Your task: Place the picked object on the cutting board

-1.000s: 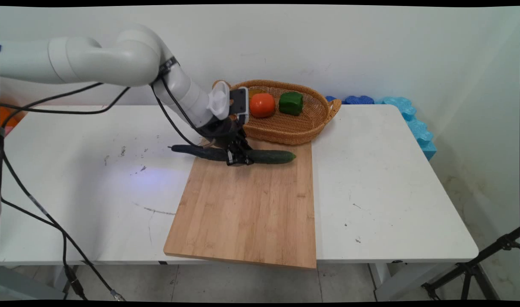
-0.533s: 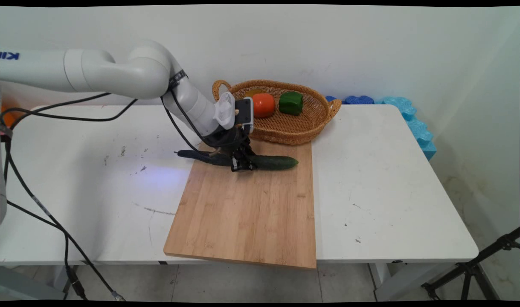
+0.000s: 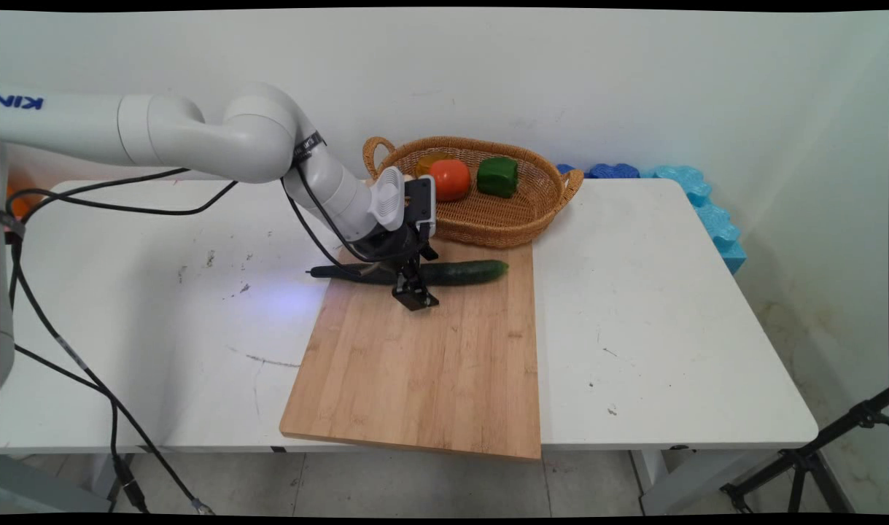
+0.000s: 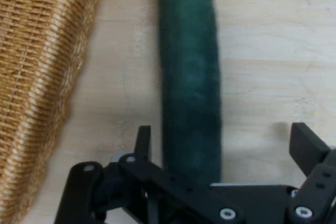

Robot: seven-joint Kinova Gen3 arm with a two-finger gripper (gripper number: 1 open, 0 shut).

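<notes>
Now: gripper parted beside the cucumber

Low over the cutting board (image 3: 422, 364), the gripper (image 3: 413, 297) is hovering with fingers spread, gripping nothing. The cucumber (image 3: 462, 271) is lying flat along the board's far edge, beside the wicker basket (image 3: 499, 219) holding a tomato (image 3: 449, 179) and green pepper (image 3: 498, 176)

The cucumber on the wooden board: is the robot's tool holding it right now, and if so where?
No, nothing is held. The tool is open, its fingers standing apart either side of the cucumber, which lies on the cutting board beside the basket.
</notes>
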